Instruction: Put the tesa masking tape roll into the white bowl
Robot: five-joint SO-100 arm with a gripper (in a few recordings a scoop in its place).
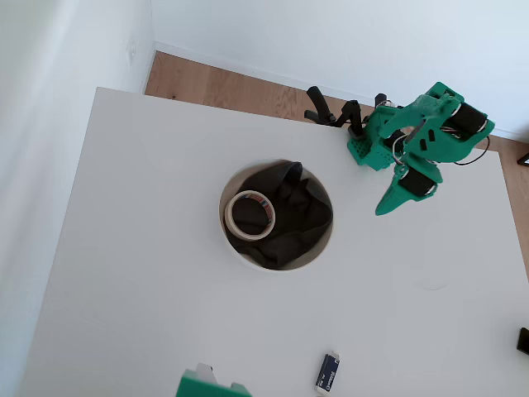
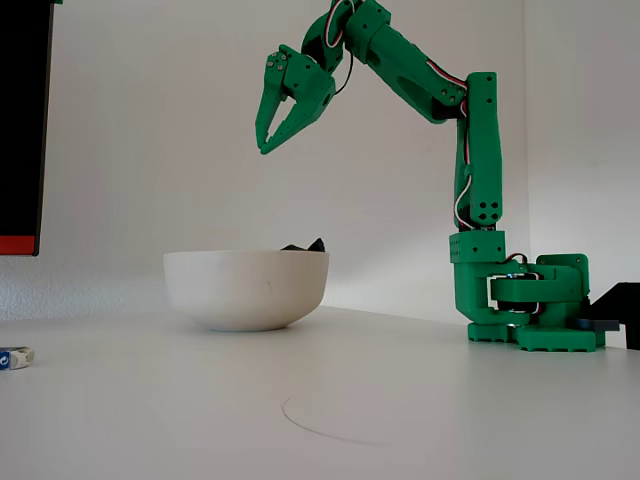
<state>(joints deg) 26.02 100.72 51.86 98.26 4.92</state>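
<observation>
The tesa masking tape roll (image 1: 232,217), a cream ring with red and blue print inside, lies flat on black cloth (image 1: 299,217) in the left half of the white bowl (image 1: 235,251). In the fixed view the bowl (image 2: 246,288) stands on the table, and a tip of the cloth (image 2: 306,244) pokes over its rim. My green gripper (image 2: 267,148) hangs high above the table, pointing down, jaws closed to the tips and holding nothing. From overhead the gripper (image 1: 385,209) sits to the right of the bowl, apart from it.
A small blue-and-white rectangular object (image 1: 328,373) lies near the table's front edge, and in the fixed view this object (image 2: 15,357) is at the far left. The arm's base (image 2: 525,310) stands at the table's back right corner. Wall borders the table's left side.
</observation>
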